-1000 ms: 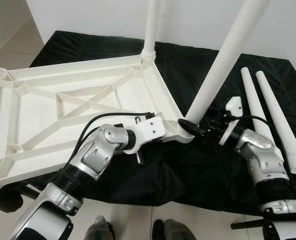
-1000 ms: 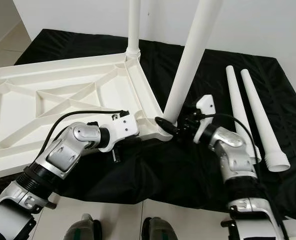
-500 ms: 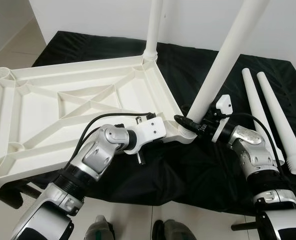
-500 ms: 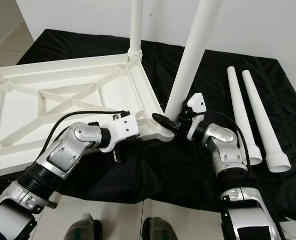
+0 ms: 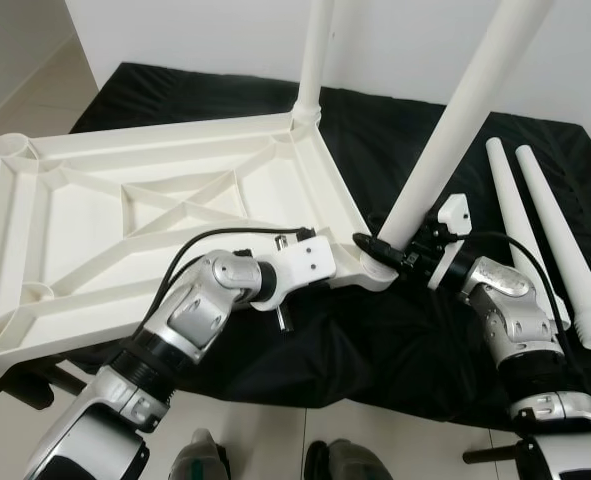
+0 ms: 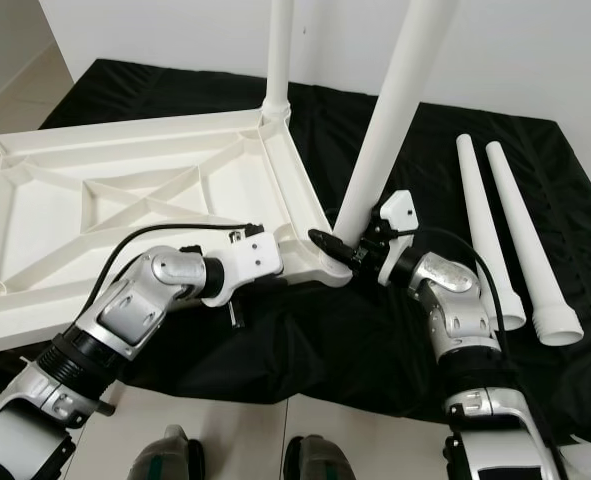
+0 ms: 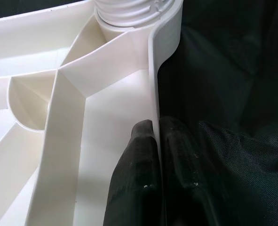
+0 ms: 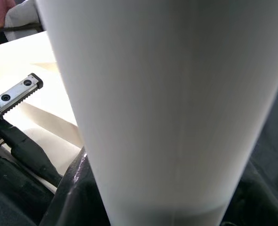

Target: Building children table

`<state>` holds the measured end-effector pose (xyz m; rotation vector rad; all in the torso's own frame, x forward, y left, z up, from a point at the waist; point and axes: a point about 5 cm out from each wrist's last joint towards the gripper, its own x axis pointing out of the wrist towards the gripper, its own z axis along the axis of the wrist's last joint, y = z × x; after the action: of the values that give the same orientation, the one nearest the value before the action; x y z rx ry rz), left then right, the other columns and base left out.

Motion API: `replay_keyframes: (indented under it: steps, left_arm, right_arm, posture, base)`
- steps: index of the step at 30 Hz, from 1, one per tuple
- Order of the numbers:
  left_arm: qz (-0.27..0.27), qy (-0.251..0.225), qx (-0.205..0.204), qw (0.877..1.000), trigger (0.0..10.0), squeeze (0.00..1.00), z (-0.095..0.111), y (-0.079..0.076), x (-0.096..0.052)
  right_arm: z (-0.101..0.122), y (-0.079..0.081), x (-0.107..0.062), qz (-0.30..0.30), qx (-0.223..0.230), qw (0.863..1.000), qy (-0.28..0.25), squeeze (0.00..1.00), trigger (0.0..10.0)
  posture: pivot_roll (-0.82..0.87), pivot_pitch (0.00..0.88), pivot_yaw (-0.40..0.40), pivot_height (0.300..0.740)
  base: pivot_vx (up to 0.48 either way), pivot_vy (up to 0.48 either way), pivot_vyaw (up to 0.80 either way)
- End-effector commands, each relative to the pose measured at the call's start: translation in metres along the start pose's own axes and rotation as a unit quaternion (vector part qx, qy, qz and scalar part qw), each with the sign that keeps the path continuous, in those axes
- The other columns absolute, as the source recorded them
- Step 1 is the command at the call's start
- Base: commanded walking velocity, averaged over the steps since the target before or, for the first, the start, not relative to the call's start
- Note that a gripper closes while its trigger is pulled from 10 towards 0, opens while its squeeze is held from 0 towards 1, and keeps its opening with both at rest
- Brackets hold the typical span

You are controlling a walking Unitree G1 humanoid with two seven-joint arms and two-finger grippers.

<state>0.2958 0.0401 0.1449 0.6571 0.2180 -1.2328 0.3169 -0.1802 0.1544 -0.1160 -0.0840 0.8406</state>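
Observation:
The white table top (image 5: 75,215) lies upside down, partly on a black cloth (image 5: 405,340). One white leg (image 5: 313,50) stands upright in its far corner socket. A second leg (image 5: 455,120) leans to the right, its foot at the near right corner socket (image 5: 373,270). My right gripper (image 5: 390,250) is shut on this leg just above the socket. In the right wrist view the leg (image 8: 162,94) rises between the dark fingers (image 8: 77,188). My left gripper (image 7: 157,141) is shut on the table top's rim (image 7: 154,84), close to that same corner.
Two loose white legs (image 5: 515,215) (image 5: 560,240) lie side by side on the cloth at the right, wide ends toward me. A white wall (image 5: 395,40) stands behind. Pale floor tiles (image 5: 25,90) show at the left. My feet (image 5: 200,462) are at the cloth's near edge.
My right wrist has moved in toward the corner socket and then eased back a little, still holding the leaning leg. The left gripper keeps its hold on the rim. The camera has shifted slightly.

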Motion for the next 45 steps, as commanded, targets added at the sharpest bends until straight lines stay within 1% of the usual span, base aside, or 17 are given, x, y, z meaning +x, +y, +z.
replay_keyframes:
  steps: [1, 2, 12, 14, 15, 16, 17, 19, 21, 25, 27, 33, 38, 39, 40, 41, 45]
  left_arm:
    - [0.014, -0.024, 0.018, 0.999, 10.0, 0.00, 0.010, 0.002, -0.003]
    - [0.014, -0.024, 0.017, 0.999, 10.0, 0.00, 0.010, 0.002, -0.003]
    - [0.014, -0.024, 0.017, 0.999, 10.0, 0.00, 0.010, 0.002, -0.003]
    - [0.015, -0.024, 0.017, 0.999, 10.0, 0.00, 0.010, 0.002, -0.003]
    - [0.019, -0.022, 0.017, 0.999, 10.0, 0.00, 0.010, 0.003, -0.004]
    - [0.019, -0.022, 0.017, 0.999, 10.0, 0.00, 0.010, 0.003, -0.004]
    - [0.022, -0.020, 0.017, 0.999, 10.0, 0.00, 0.009, 0.004, -0.005]
    - [0.026, -0.019, 0.016, 0.999, 10.0, 0.00, 0.009, 0.005, -0.005]
    - [0.026, -0.019, 0.016, 0.999, 10.0, 0.00, 0.009, 0.005, -0.005]
    - [0.026, -0.019, 0.015, 0.999, 10.0, 0.00, 0.009, 0.005, -0.005]
    - [0.025, -0.019, 0.015, 0.999, 10.0, 0.00, 0.009, 0.005, -0.005]
    - [0.025, -0.020, 0.014, 0.999, 10.0, 0.00, 0.009, 0.005, -0.004]
    - [0.026, -0.020, 0.013, 0.999, 10.0, 0.00, 0.009, 0.005, -0.004]
    - [0.027, -0.020, 0.012, 0.999, 10.0, 0.00, 0.009, 0.005, -0.004]
    - [0.027, -0.020, 0.012, 0.999, 10.0, 0.00, 0.009, 0.005, -0.004]
    - [0.028, -0.020, 0.012, 0.999, 10.0, 0.00, 0.009, 0.005, -0.004]
    - [0.030, -0.019, 0.011, 0.999, 10.0, 0.00, 0.008, 0.004, -0.004]
  right_arm:
    - [0.009, 0.001, 0.005, -0.077, 0.004, 0.997, -0.031, 0.00, 10.0]
    - [0.010, 0.005, 0.008, -0.100, 0.007, 0.994, -0.041, 0.00, 10.0]
    - [0.010, 0.005, 0.008, -0.100, 0.007, 0.994, -0.041, 0.00, 10.0]
    - [0.010, 0.008, 0.011, -0.121, 0.013, 0.992, -0.044, 0.00, 10.0]
    - [0.007, 0.018, 0.022, -0.174, 0.027, 0.983, -0.052, 0.00, 10.0]
    - [0.007, 0.018, 0.022, -0.174, 0.027, 0.983, -0.052, 0.00, 10.0]
    - [0.005, 0.026, 0.030, -0.225, 0.038, 0.972, -0.054, 0.00, 10.0]
    - [0.004, 0.035, 0.038, -0.290, 0.045, 0.954, -0.056, 0.00, 10.0]
    - [0.004, 0.038, 0.042, -0.315, 0.048, 0.947, -0.049, 0.00, 10.0]
    - [0.005, 0.040, 0.044, -0.325, 0.048, 0.943, -0.052, 0.00, 10.0]
    - [0.004, 0.045, 0.050, -0.338, 0.057, 0.938, -0.050, 0.00, 10.0]
    - [0.003, 0.055, 0.059, -0.344, 0.065, 0.936, -0.046, 0.00, 10.0]
    - [0.003, 0.055, 0.057, -0.353, 0.067, 0.932, -0.046, 0.00, 10.0]
    - [0.003, 0.054, 0.055, -0.359, 0.066, 0.930, -0.049, 0.11, 10.0]
    - [0.003, 0.054, 0.055, -0.359, 0.066, 0.930, -0.049, 0.11, 10.0]
    - [0.004, 0.053, 0.051, -0.359, 0.068, 0.929, -0.054, 1.00, 10.0]
    - [0.005, 0.052, 0.046, -0.354, 0.071, 0.930, -0.061, 1.00, 10.0]
  posture:
    - [-0.03, 0.052, -0.050, 0.740]
    - [-0.03, 0.052, -0.050, 0.740]
    - [-0.03, 0.052, -0.050, 0.740]
    - [-0.03, 0.052, -0.050, 0.740]
    - [-0.02, 0.063, -0.064, 0.740]
    - [-0.02, 0.063, -0.064, 0.740]
    - [-0.02, 0.063, -0.064, 0.740]
    - [-0.02, 0.064, -0.066, 0.740]
    - [-0.02, 0.064, -0.062, 0.740]
    - [-0.02, 0.064, -0.062, 0.740]
    - [-0.02, 0.057, -0.059, 0.740]
    - [-0.02, 0.047, -0.058, 0.740]
    - [-0.02, 0.042, -0.058, 0.740]
    - [-0.01, 0.037, -0.060, 0.740]
    - [-0.01, 0.037, -0.060, 0.740]
    - [-0.01, 0.033, -0.062, 0.740]
    - [-0.01, 0.028, -0.063, 0.740]
  base:
    - [0.000, 0.000, 0.00]
    - [0.000, 0.000, 0.00]
    - [0.000, 0.000, 0.00]
    - [0.000, 0.000, 0.00]
    - [0.000, 0.000, 0.00]
    - [0.000, 0.000, 0.00]
    - [0.000, 0.000, 0.00]
    - [0.000, 0.000, 0.00]
    - [0.000, 0.000, 0.00]
    - [0.000, 0.000, 0.00]
    - [0.000, 0.000, 0.00]
    - [0.000, 0.000, 0.00]
    - [0.000, 0.000, 0.00]
    - [0.000, 0.000, 0.00]
    - [0.000, 0.000, 0.00]
    - [0.000, 0.000, 0.00]
    - [0.000, 0.000, 0.00]
